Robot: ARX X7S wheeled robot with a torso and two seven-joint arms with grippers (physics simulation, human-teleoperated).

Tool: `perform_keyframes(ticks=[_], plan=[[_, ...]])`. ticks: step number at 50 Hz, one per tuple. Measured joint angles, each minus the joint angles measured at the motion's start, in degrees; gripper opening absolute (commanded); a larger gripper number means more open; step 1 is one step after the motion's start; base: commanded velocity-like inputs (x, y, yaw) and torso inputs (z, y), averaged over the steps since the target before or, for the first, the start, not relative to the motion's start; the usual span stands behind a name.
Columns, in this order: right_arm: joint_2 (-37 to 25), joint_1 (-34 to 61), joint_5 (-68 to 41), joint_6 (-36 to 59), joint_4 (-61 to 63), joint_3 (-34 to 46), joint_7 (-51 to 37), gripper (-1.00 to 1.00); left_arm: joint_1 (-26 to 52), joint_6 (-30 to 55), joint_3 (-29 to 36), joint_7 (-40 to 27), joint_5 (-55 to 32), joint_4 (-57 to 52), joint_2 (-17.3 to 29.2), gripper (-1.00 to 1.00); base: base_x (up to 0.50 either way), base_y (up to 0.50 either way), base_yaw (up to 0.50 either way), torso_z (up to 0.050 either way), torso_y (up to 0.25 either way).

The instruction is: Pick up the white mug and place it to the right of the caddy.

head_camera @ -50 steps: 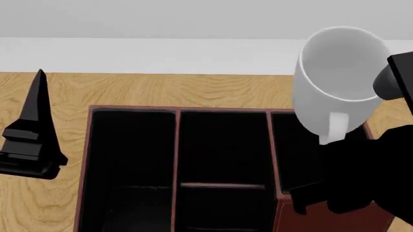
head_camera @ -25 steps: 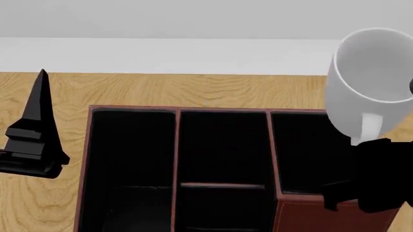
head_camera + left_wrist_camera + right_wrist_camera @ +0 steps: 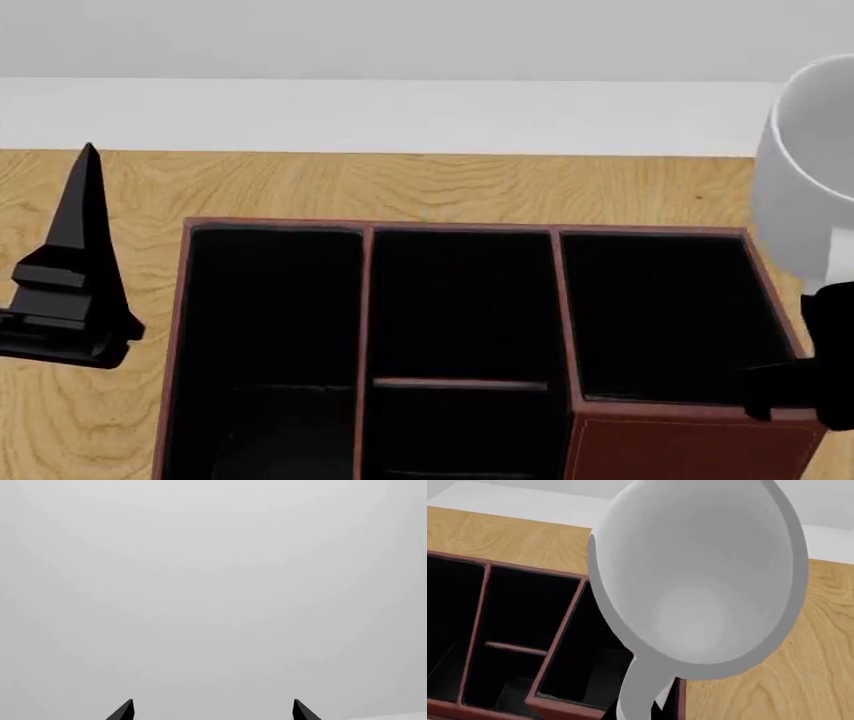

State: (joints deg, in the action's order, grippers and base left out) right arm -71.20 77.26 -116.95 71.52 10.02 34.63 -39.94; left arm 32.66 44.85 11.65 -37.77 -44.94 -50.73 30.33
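Note:
The white mug (image 3: 811, 190) hangs in the air at the head view's right edge, just past the caddy's (image 3: 663, 440) right wall, tilted with its mouth toward the camera. In the right wrist view the mug (image 3: 694, 580) fills the frame and my right gripper (image 3: 642, 707) is shut on its loop handle (image 3: 639, 685). The caddy (image 3: 564, 706) lies below and beside it, its black compartments open. My left gripper (image 3: 74, 270) stands upright left of the caddy, clear of it; the left wrist view shows its tips apart and empty (image 3: 213, 711).
The wooden table (image 3: 400, 185) runs behind and to both sides of the caddy; a strip of it (image 3: 800, 645) shows right of the caddy under the mug. A pale wall (image 3: 400, 110) rises behind the table. A black part of my right arm (image 3: 801, 388) overlaps the caddy's front right corner.
My right gripper has carried the white mug rightward, from above the caddy's right compartment to beyond its right edge. The left gripper has barely moved.

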Motion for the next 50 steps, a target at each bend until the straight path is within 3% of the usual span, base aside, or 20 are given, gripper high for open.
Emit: perform_keyframes(ticks=[50], plan=[[-3.2,-4.7,12.5,-0.3,-4.1,1.6,7.2,-1.0,0.0,-1.8,1.2,0.3,0.8,1.7,0.5,1.0,0.0,0.0,0.0,0.0,0.0]])
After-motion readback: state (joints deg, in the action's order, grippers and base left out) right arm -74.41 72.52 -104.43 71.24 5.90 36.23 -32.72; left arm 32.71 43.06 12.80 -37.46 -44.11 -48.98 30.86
